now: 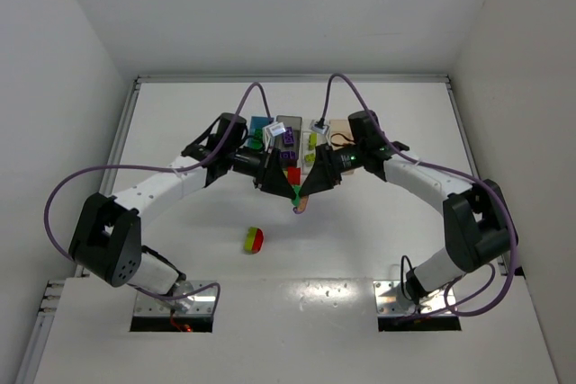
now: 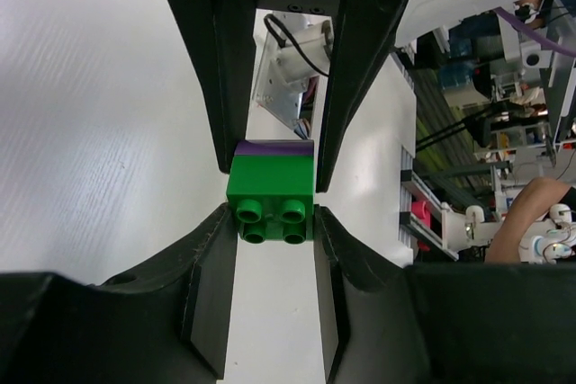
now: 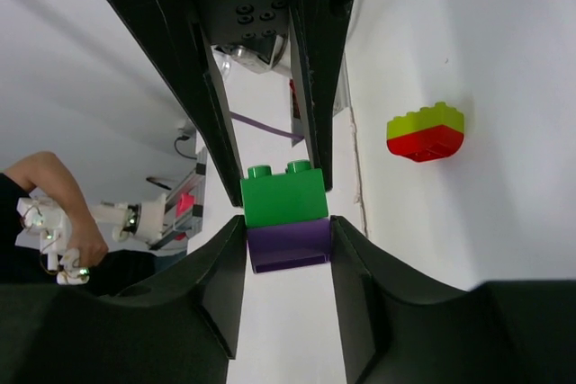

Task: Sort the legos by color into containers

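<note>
I see the white table (image 1: 180, 123) running to its far edge, plain white walls (image 1: 270, 6) boxing it in left, right and far, off the table a cluttered rack of lab gear (image 2: 486, 78), a bystander's bare forearm (image 2: 531, 209) beside it.

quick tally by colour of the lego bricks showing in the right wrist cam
green brick: 1
purple brick: 1
yellow-green brick: 1
red brick: 1
total: 4
</note>
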Controlling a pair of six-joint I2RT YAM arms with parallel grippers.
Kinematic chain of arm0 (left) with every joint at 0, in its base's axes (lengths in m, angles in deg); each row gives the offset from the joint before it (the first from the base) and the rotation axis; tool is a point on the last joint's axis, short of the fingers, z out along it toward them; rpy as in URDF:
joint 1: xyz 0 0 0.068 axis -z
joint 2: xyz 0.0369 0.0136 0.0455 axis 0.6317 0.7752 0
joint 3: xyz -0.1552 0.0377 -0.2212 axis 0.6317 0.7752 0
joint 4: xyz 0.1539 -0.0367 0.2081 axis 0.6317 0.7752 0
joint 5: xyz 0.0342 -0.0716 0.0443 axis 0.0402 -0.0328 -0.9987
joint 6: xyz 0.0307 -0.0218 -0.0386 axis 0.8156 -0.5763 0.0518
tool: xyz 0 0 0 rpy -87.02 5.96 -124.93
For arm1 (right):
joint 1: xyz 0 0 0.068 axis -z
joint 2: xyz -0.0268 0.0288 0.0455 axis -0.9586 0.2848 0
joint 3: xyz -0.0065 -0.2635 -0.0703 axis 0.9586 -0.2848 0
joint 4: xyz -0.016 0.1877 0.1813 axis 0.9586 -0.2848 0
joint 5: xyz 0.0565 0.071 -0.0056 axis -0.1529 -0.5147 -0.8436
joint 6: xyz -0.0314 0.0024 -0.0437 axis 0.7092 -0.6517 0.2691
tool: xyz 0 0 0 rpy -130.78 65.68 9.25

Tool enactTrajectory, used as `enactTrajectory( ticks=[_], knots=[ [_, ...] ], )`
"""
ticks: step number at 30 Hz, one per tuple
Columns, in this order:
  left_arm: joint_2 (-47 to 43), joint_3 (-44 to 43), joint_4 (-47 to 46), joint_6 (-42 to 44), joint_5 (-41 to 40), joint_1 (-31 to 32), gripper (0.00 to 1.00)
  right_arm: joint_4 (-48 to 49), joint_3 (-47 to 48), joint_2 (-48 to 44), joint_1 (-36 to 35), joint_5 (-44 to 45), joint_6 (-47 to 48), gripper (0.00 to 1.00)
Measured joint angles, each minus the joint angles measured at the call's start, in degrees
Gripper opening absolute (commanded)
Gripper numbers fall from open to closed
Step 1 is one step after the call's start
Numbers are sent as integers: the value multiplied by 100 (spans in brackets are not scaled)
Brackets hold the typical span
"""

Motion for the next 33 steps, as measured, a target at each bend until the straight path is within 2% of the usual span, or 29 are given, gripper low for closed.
enactTrajectory(
  ticks=[6,13,19,21,22,23,27,33],
  knots=[
    [0,-4,-98,0,-24,33,14,4,0,-2,-90,-28,-46,50],
    [0,-48,-155,0,-52,-11,13,-2,0,-2,-114,-68,-55,49],
    [0,-50,-164,-31,9,-120,13,-2,-4,-4,-105,-46,7,43],
    [0,-59,-162,-50,48,-146,13,2,-7,-7,-101,-17,31,37],
    [0,-70,-160,-50,76,-162,13,7,-20,-9,-101,-11,28,28],
    [0,-70,-151,-52,96,-162,13,13,-26,-11,-98,-20,46,24],
    [0,-70,-160,-57,116,-164,13,11,-35,-31,-96,-24,46,10],
    [0,-70,-162,-55,127,-234,13,50,-50,-39,-83,4,52,3]
  ],
)
